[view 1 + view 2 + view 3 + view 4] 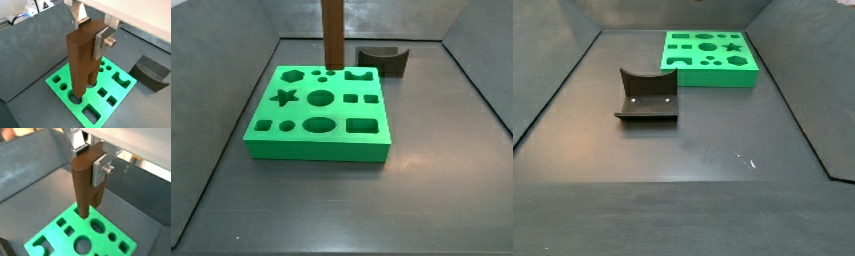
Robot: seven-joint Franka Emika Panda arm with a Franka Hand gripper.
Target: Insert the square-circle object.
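Note:
The square-circle object [81, 60] is a tall brown piece, rounded on one side and square on the other, with a split lower part; it also shows in a wrist view [85, 183]. My gripper [90, 31] is shut on its upper end, a silver finger [102, 42] flat against its side, as in a wrist view [90, 157]. The piece hangs upright over the green board [100, 107]. Its lower end is in the air above the board, in no hole. In a side view the piece [331, 35] shows at the board's [318, 140] back edge. It is not seen in the side view that shows the board far off [714, 75].
The dark fixture [647, 95] stands on the grey floor apart from the board, also in a side view [382, 60] and a wrist view [152, 72]. Grey walls enclose the floor. The board has several shaped holes, among them a star and circles.

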